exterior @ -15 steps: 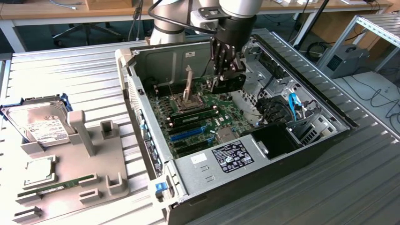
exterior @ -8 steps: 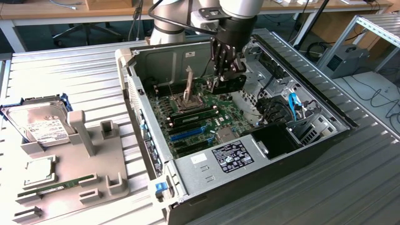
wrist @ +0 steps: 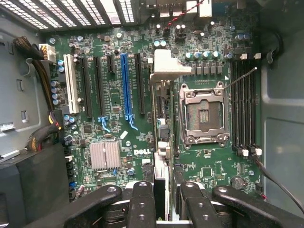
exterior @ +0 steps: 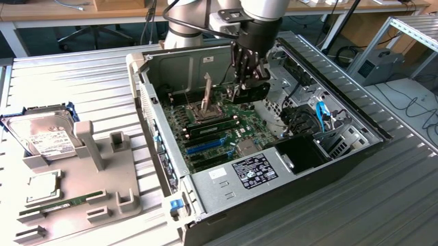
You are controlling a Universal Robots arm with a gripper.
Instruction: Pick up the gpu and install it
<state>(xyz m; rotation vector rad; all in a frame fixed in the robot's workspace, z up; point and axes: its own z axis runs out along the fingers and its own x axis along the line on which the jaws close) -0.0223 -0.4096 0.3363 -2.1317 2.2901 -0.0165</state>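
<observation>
My gripper [exterior: 246,84] reaches down into the open computer case [exterior: 154,128] and is shut on the gpu [exterior: 252,94], a dark card held on edge above the green motherboard [exterior: 229,130]. In the wrist view the gpu [wrist: 161,137] appears edge-on, running away from the black fingers [wrist: 141,204], with its pale metal end bracket [wrist: 168,66] at the far end. The card hovers over the board between the row of expansion slots, including a blue slot [wrist: 126,85], and the processor socket [wrist: 203,116]. I cannot tell whether its edge touches a slot.
On the exterior view's left a grey holder tray [exterior: 96,154] carries a silver hard drive [exterior: 44,136], a processor chip [exterior: 42,187] and a green memory stick [exterior: 58,207]. Inside the case are a power supply [exterior: 253,169], cables with a blue connector [exterior: 320,110] and a heat sink [wrist: 105,154].
</observation>
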